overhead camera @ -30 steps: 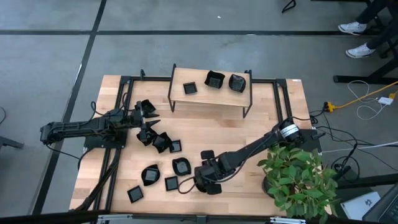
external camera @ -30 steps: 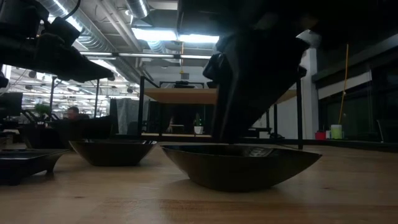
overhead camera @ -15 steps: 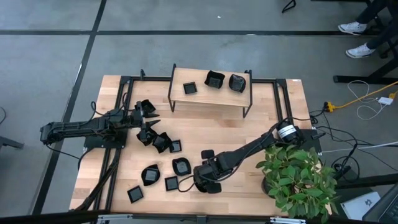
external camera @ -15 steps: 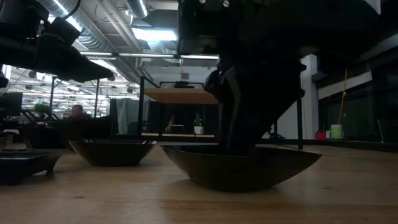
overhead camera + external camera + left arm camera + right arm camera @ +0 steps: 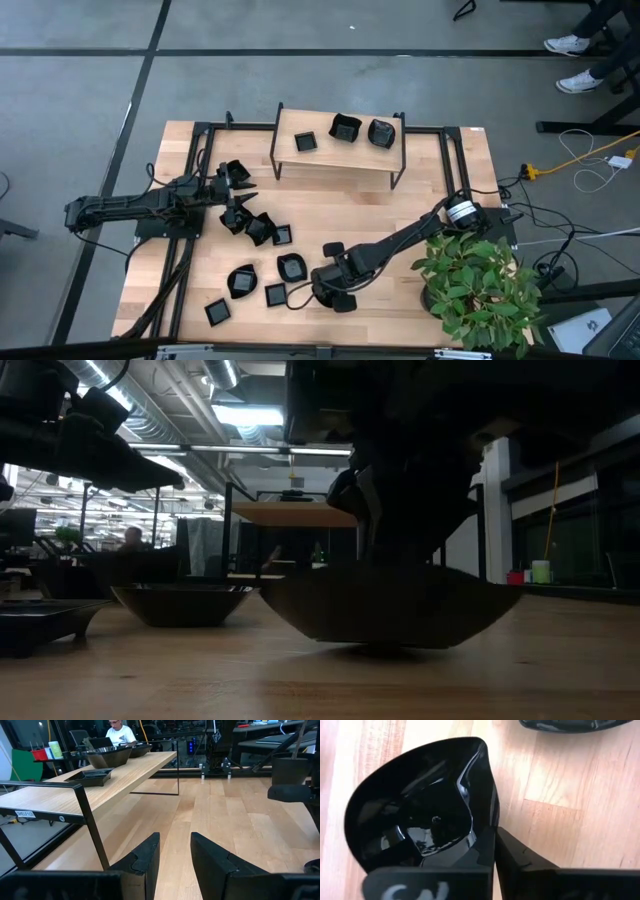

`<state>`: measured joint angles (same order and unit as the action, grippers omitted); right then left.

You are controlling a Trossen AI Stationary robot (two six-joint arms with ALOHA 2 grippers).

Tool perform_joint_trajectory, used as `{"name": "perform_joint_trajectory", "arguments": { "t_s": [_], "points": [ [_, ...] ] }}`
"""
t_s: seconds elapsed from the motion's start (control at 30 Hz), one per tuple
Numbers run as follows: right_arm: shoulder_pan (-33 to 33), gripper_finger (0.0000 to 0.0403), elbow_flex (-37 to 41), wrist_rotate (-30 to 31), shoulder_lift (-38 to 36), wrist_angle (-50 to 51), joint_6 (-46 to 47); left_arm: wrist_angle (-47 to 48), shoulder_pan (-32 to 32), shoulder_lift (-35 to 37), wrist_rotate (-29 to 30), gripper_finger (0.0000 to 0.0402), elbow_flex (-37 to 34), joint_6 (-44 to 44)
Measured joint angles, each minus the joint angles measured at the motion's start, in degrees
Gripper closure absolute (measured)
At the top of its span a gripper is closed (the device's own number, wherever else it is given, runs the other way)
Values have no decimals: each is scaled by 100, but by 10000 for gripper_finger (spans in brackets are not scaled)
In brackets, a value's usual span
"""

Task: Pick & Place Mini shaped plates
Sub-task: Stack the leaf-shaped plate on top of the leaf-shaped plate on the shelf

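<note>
Several mini shaped plates, small glossy black dishes, lie on the wooden table: [image 5: 241,280], [image 5: 290,266], [image 5: 217,311], and a cluster [image 5: 250,222] at the left. Three more stand on the raised wooden shelf [image 5: 340,160] at the far side. My right gripper [image 5: 318,292] reaches down near the front edge and is shut on a rounded plate [image 5: 420,805], seen tipped in the low view [image 5: 390,605]. My left gripper [image 5: 175,850] waits at the table's left, open and level, with nothing between its fingers. My right gripper pinches the plate's rim [image 5: 487,832] at one side, one finger inside the dish and the other finger [image 5: 520,862] outside its wall. The fingers come steeply from above, slanting from the table's right. The plate sits tilted, its underside [image 5: 380,645] at the table top.
A green potted plant [image 5: 480,285] stands at the front right, close by my right arm. The shelf's black metal frame [image 5: 275,150] rises at the far side. Cables run along the table's left side [image 5: 180,270]. Bare wood lies in the middle.
My right gripper has shut on the rim of the rounded plate, staying nearly in place. The plate, which lay flat on the table, now stands tipped, with one side raised.
</note>
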<state>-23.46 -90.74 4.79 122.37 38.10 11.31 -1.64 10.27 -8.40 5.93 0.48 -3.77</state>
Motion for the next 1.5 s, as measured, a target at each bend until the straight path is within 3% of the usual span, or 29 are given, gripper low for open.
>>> {"name": "perform_joint_trajectory", "arguments": {
  "t_s": [0.3,1.5],
  "points": [
    [107,400,-209,-463,-34,706,-270,1,1,2,-2,297,-1,0],
    [745,401,-1929,-487,-20,2392,-431,0,1,1,-1,297,0,0]
  ]
}}
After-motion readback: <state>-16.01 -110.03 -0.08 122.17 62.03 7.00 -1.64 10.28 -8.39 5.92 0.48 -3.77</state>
